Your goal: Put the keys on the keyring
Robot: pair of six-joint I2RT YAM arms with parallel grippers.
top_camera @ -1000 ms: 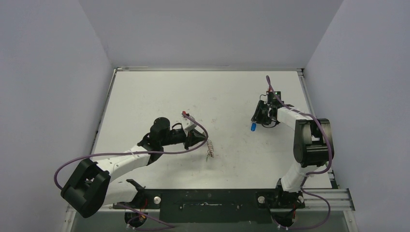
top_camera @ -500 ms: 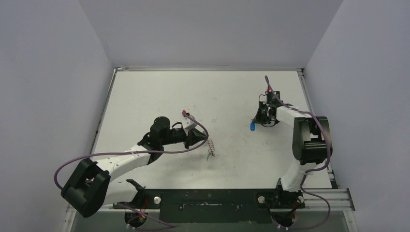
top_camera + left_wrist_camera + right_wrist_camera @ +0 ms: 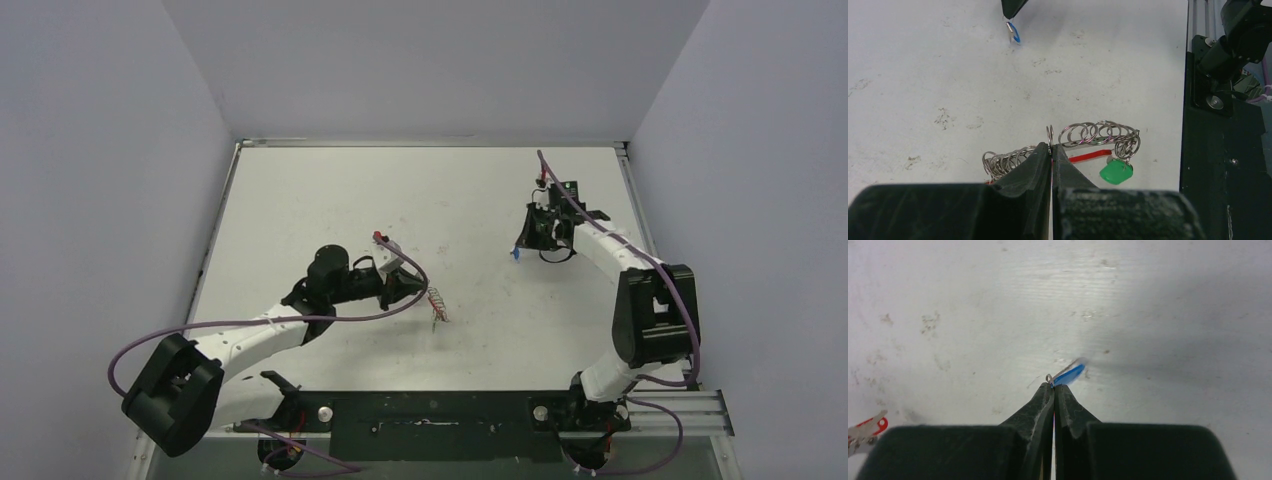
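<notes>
White, scuffed bench (image 3: 300, 200): left claw (image 3: 1052, 150) clamped on the coiled keyring (image 3: 1093, 132) mid-bench, green key (image 3: 1116, 172) already hanging from it; far right, right claw (image 3: 1053, 387) pinches the blue key (image 3: 1069, 374) by its little loop.

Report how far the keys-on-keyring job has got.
Done, apparently: the green key hangs from one end of the keyring. In hand: the left end effector is shut on the keyring's coils, and the right end effector is shut on the small loop of the blue key, well apart from the keyring. Left: bring the blue key over and thread it on.
</notes>
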